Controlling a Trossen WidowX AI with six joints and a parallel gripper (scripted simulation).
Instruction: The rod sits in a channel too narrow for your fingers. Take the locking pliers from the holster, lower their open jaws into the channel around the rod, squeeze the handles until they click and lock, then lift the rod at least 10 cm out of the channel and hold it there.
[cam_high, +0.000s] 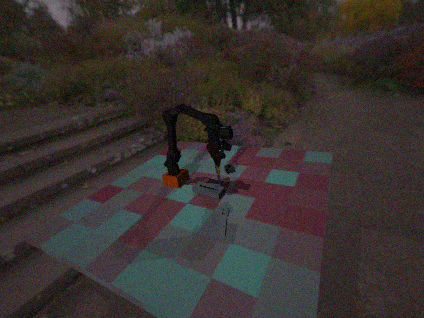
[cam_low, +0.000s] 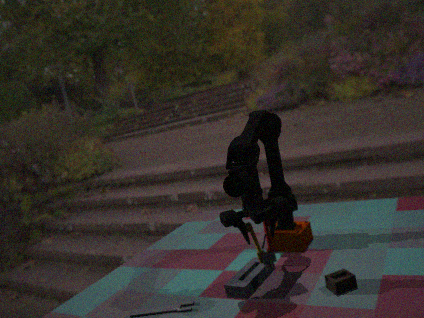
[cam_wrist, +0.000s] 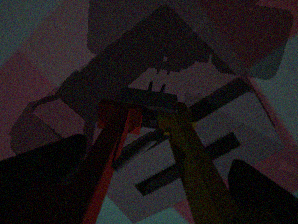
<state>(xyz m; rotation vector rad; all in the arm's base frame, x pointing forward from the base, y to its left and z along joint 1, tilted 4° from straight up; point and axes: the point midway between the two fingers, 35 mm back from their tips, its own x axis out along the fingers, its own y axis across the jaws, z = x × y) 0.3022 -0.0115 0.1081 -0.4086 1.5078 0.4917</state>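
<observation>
Pincer (cam_high: 218, 159) (cam_low: 258, 240) (cam_wrist: 160, 154) aimed downward, fingers parted but gripping. Arm (cam_high: 172, 137) (cam_low: 274, 165) arches above it, elbow higher than pincer.
</observation>
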